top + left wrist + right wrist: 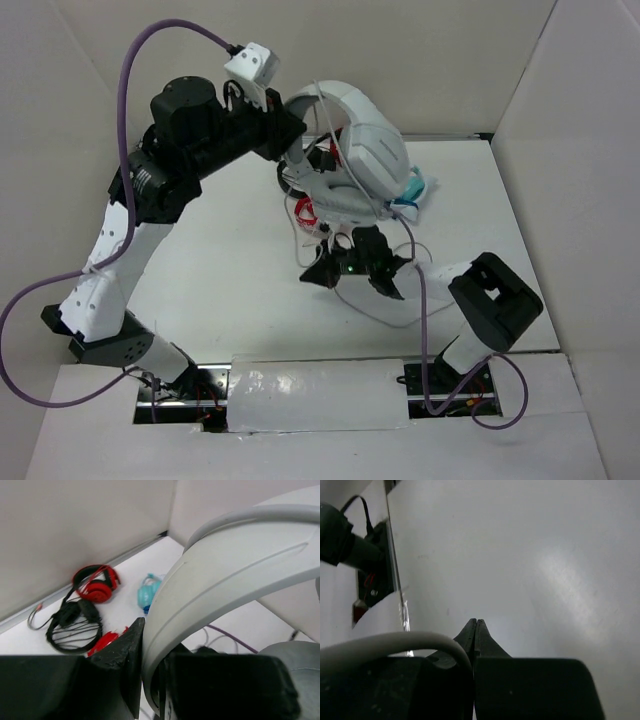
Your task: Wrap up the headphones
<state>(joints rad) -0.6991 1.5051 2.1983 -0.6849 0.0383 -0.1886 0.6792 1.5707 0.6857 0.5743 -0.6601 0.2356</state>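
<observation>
The large grey-white headphones [372, 150] hang lifted above the table at the back middle. My left gripper [298, 148] is shut on their wide headband [225, 570], which fills the left wrist view between my left gripper's [150, 640] black jaws. Their thin grey cable [413, 250] trails down towards my right gripper [355, 275], which hovers below the earcups. In the right wrist view my right gripper [476, 622] has its jaws pressed together, with the grey cable [395, 642] curving in between them near their base.
On the table under the lifted pair lie red headphones [95, 582], black headphones [75, 625], a second red pair [105, 641] and a light blue pair [415, 190]. White walls stand at the back and sides. A foil-covered strip [315, 395] lies between the arm bases.
</observation>
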